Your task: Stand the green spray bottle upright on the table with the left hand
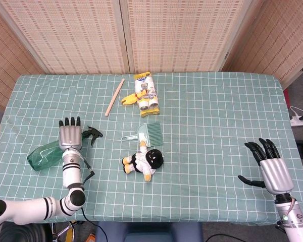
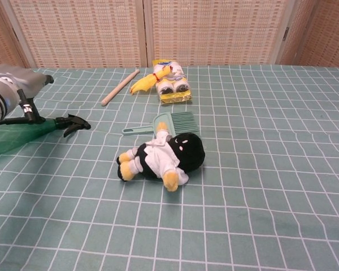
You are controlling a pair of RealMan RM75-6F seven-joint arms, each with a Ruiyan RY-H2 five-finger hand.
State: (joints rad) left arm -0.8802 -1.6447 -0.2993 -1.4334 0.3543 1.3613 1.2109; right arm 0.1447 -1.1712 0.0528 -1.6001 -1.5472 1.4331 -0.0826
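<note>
The green spray bottle [image 1: 44,155] [image 2: 14,137] lies on its side on the left of the table, its black nozzle [image 1: 93,134] [image 2: 73,123] pointing right. My left hand [image 1: 70,134] [image 2: 22,81] hovers over the bottle's neck, fingers stretched out and pointing away from me, gripping nothing. My right hand [image 1: 270,170] sits spread near the table's right front corner, holding nothing; the chest view does not show it.
A black-and-white plush doll [image 1: 144,163] [image 2: 161,157] lies mid-table, with a small green dustpan [image 1: 147,133] [image 2: 168,123] just behind it. Further back are a yellow packet [image 1: 145,95] [image 2: 168,82] and a wooden stick [image 1: 114,97] [image 2: 119,87]. The checked cloth [image 1: 217,116] covers the table.
</note>
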